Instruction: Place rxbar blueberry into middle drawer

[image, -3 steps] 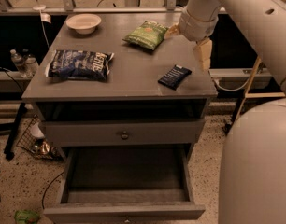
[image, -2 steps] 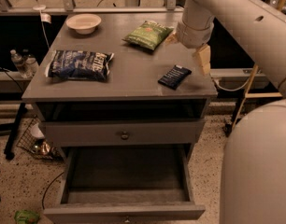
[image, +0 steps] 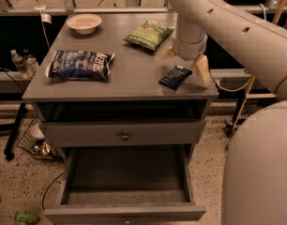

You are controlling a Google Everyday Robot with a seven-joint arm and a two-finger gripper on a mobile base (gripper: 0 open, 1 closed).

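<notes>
Jaws: parted wide and gripping nothing, with two tan fingers [image: 202, 70] splayed to either side of the wrist.
Gripper: the gripper [image: 185, 67] hangs low over the right side of the cabinet top [image: 134, 76], close to the front right corner.
Snack bar: the dark blue snack bar [image: 175, 77] lies flat on the cabinet top near the front right corner, skewed to the edges, just in front of the gripper. Whether either finger touches it cannot be told, and its pale print is too faint to read.
Open drawer: the open drawer [image: 124, 213] is pulled out at the lowest tier, showing a bare grey floor. Its front panel is cut off by the lower edge of the view, so only a trace of the knob shows.
Shut drawer: the shut drawer [image: 87, 134], one tier higher, has a small round knob; the slot above it is too dark to see into.
Blue chip bag: the blue chip bag [image: 80, 65] rests by the left edge.
Green chip bag: the green chip bag [image: 148, 34] sits toward the back edge, left of the arm.
Bowl: the pale bowl [image: 84, 23] stands at the back left corner.
Arm: the white arm [image: 228, 27] runs off the top and right of the view and hides part of the back right corner.
Robot body: the robot body [image: 260, 168] fills the lower right and blocks the floor there.
Bottles: the bottles [image: 21, 62] to the left of the cabinet are dim and hard to make out.
</notes>
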